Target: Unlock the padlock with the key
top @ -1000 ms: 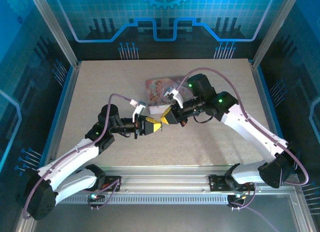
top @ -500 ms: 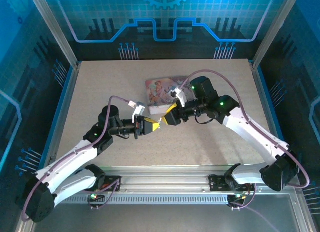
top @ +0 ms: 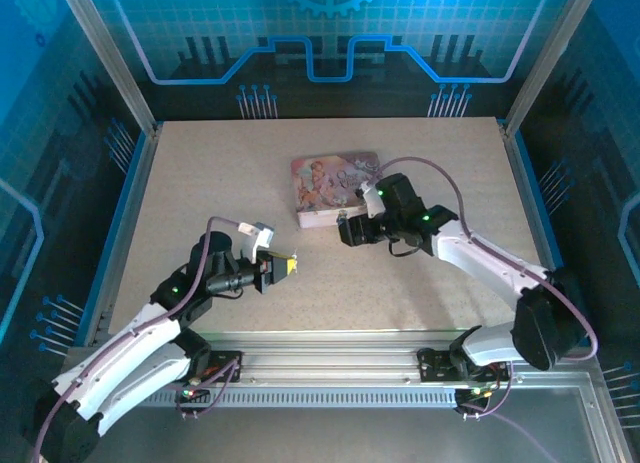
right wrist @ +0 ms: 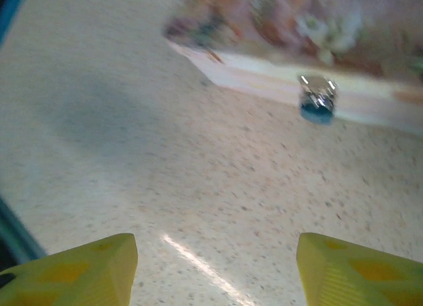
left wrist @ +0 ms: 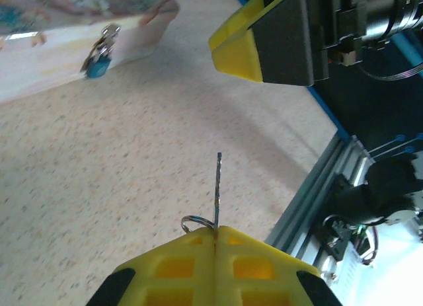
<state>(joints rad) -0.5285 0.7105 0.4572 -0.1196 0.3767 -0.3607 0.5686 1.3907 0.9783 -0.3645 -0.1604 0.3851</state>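
Blue-grey padlock [left wrist: 99, 53] hangs on the front wall of the pink box [left wrist: 46, 65], touched by nothing; whether its shackle has sprung is unclear. The key [left wrist: 217, 187] stays pinched in the closed left gripper [left wrist: 215, 232], now pulled well back from the box. The right gripper [right wrist: 215, 266], shut at the left gripper's fingertips a second ago, has opened and is moving down toward the padlock.

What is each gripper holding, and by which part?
The left gripper is shut on the key, pinching its ring end, blade sticking out. The right gripper is open, holding nothing.
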